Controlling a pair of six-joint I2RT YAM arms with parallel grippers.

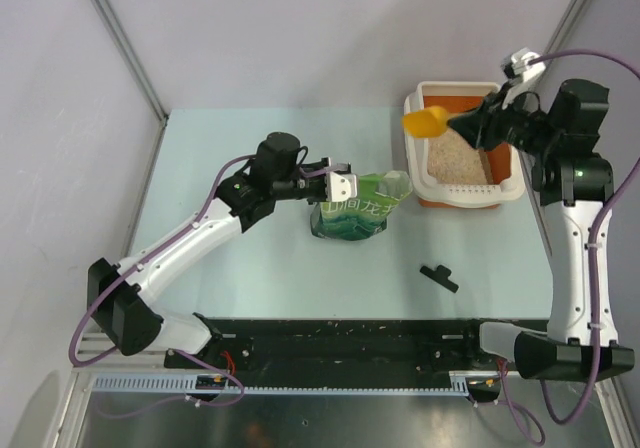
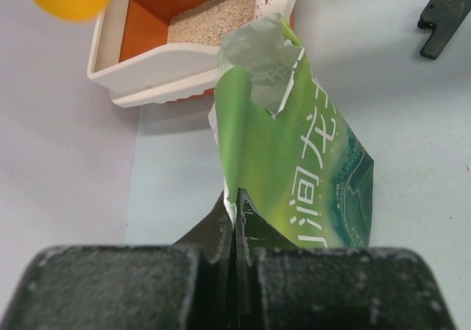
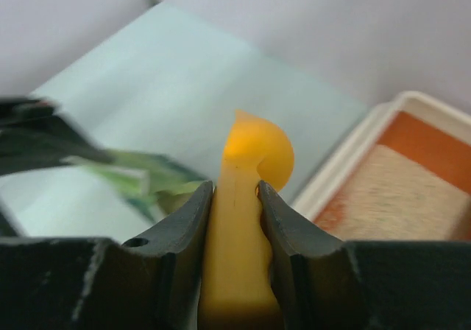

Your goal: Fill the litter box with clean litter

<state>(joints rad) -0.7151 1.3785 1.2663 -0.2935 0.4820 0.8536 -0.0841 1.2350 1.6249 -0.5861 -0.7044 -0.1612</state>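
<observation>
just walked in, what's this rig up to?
Two arms are filling the litter box. The left hand is shut on the edge of the green bag, its torn top open. The right hand grips a yellow scoop, its bowl over the box's left rim. Litter covers much of the box floor; orange shows at the far end. A black clip lies apart.

My top view looks steeply down from behind the arm bases over the whole table (image 1: 250, 258). My left wrist camera looks close along the green bag (image 2: 294, 160) towards the litter box (image 2: 147, 68); the right one, tight on the scoop (image 3: 243, 219), shares that box.
</observation>
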